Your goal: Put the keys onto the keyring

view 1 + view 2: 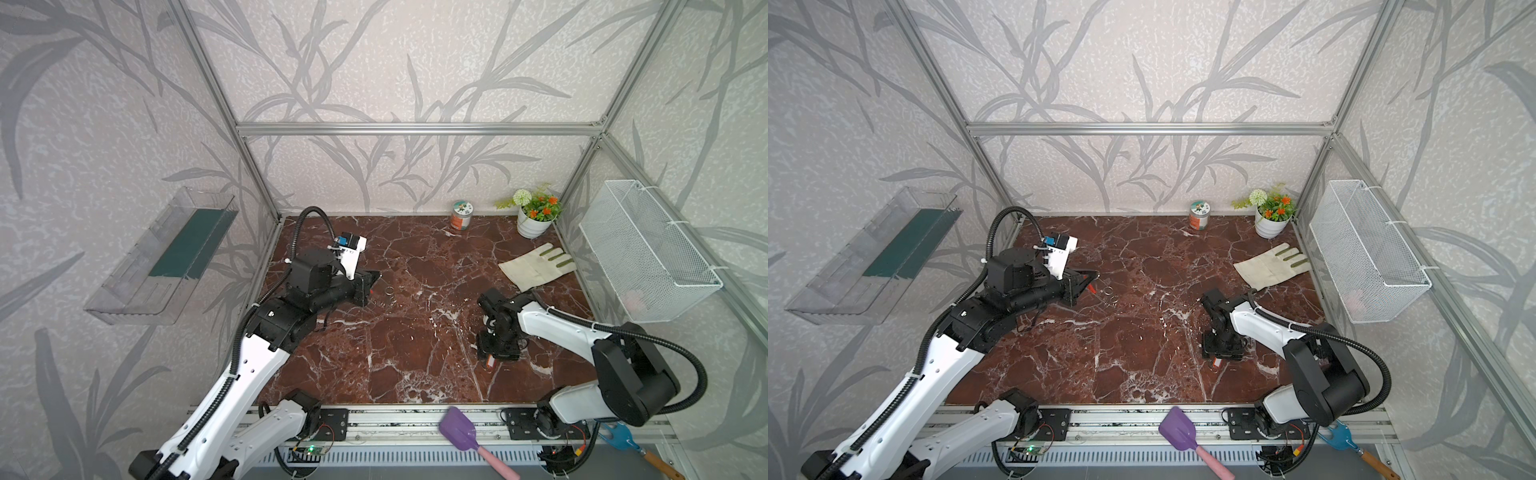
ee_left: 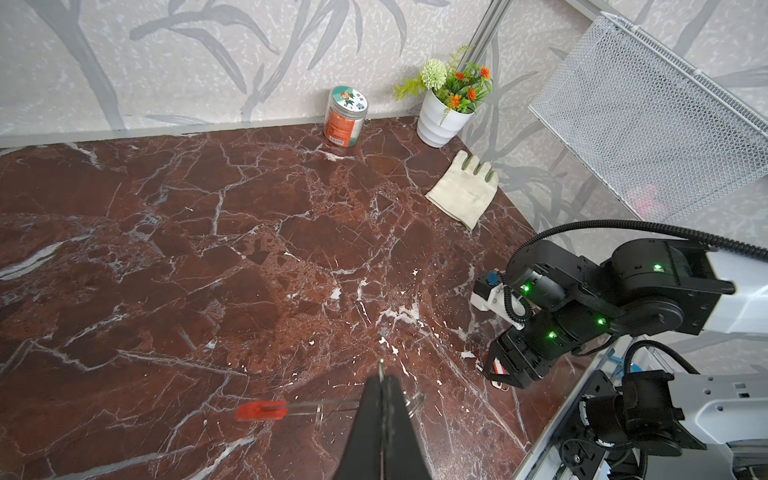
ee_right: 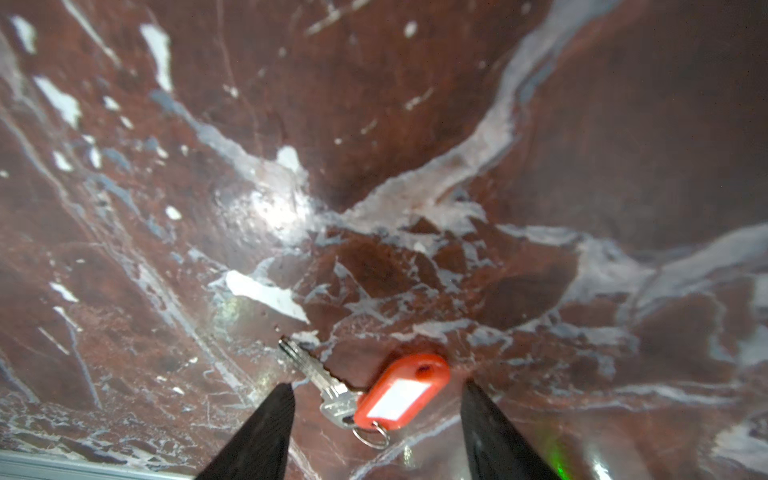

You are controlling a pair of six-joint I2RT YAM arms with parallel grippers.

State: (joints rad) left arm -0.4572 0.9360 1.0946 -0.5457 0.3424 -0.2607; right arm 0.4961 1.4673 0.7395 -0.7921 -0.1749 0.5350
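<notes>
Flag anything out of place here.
A purple spatula lies askew across the front rail, off the table; a blue tool lies at the rail's right end. Neither suits a key job.

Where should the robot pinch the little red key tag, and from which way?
Probably best pinch the red key tag across its long edges, coming straight down. It lies flat on the table, label up, so only its thin sides give a hold. The open right pincer hangs over it.
</notes>
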